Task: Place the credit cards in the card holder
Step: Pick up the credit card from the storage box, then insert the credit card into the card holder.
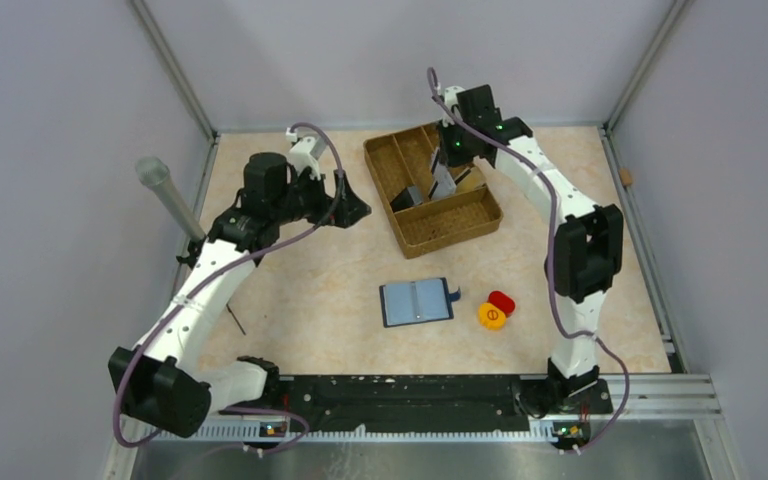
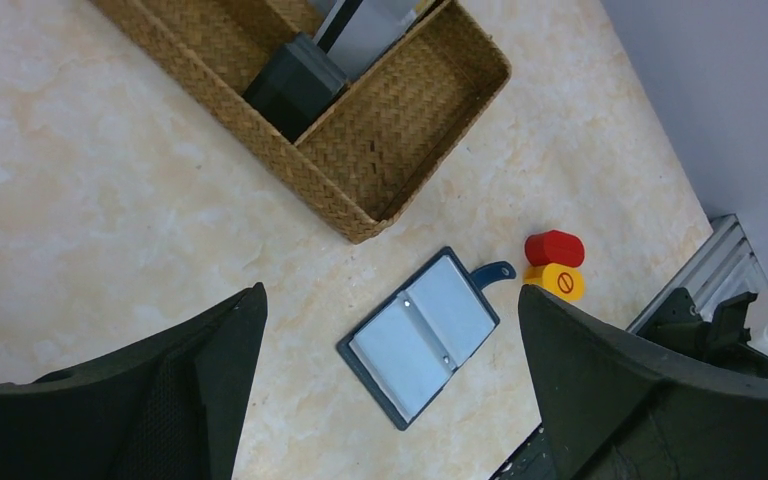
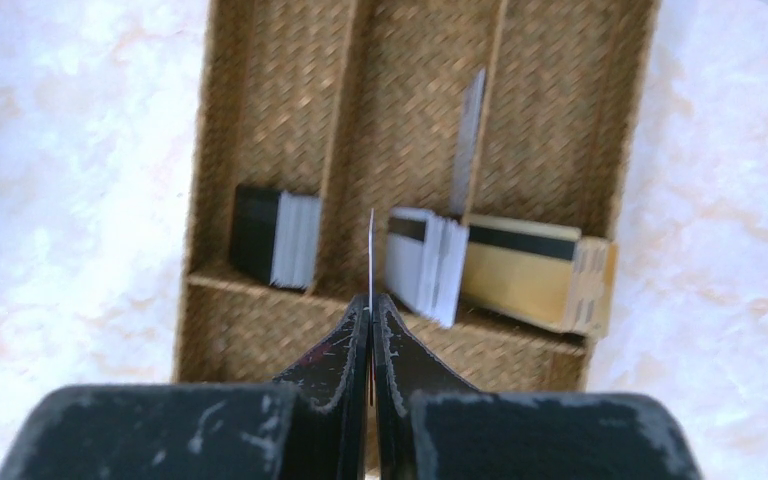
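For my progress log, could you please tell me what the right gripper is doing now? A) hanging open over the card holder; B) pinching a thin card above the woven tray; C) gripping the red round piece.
B: the right wrist view shows the right gripper shut on a thin card, edge-on, over the woven tray.

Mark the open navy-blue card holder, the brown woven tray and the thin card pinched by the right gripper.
navy-blue card holder (image 1: 417, 303): top external view, its centre fold.
brown woven tray (image 2: 400, 130): left wrist view, bare end compartment floor.
thin card (image 3: 371, 250): right wrist view, its exposed edge.
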`<state>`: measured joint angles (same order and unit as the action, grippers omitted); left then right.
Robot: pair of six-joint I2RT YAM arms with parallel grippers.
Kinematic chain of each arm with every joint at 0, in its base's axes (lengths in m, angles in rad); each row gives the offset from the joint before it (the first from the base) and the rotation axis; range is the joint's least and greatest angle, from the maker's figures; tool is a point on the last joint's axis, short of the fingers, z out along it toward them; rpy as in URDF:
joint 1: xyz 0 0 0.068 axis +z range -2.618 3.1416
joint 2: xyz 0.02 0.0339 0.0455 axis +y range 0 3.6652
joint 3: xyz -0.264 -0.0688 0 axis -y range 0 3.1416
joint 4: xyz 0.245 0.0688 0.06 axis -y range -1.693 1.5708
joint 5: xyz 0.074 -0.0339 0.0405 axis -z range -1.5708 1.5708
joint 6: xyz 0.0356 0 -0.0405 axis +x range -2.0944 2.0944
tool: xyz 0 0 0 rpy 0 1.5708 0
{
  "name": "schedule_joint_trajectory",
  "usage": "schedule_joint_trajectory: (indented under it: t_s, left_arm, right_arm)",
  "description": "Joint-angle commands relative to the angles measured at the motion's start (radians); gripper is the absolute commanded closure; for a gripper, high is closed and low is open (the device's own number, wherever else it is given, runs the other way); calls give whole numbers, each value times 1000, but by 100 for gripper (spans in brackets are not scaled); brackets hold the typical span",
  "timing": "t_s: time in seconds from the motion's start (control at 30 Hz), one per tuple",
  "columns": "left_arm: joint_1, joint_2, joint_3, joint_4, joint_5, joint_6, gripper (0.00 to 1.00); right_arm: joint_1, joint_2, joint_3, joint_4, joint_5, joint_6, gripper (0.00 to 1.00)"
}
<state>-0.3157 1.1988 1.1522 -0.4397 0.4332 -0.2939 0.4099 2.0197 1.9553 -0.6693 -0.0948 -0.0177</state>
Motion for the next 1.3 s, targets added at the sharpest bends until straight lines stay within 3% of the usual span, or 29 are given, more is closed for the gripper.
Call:
schedule_joint_trajectory:
  t_s: [0.0, 0.33, 0.57, 0.9, 0.97, 1.0, 1.07, 1.17, 1.27]
  left_arm:
    - [3, -73, -78, 183, 124, -32, 1]
    - [-29, -157, -410, 492, 373, -279, 1]
    - [-145, -225, -504, 530, 405, -283, 1]
    - [-274, -184, -517, 444, 403, -232, 2]
    - [-288, -170, -512, 444, 415, -220, 10]
    - [-292, -167, -510, 421, 425, -215, 20]
    - [-300, -166, -510, 430, 442, -216, 51]
    - [-312, -168, -519, 481, 460, -233, 80]
    - [-326, -163, -527, 503, 468, -257, 100]
  right_arm:
    - [-8, -186, -105, 65, -151, 83, 100]
    - [-4, -549, -591, 193, -539, 215, 100]
    - [54, -681, -857, 294, -837, 288, 100]
    - [170, -695, -927, 364, -985, 294, 100]
    - [171, -690, -917, 349, -1002, 277, 100]
    - [171, -687, -911, 339, -1005, 268, 100]
    - [171, -683, -905, 321, -1000, 253, 100]
    - [171, -681, -902, 316, -986, 247, 100]
    - [171, -696, -898, 316, -939, 249, 87]
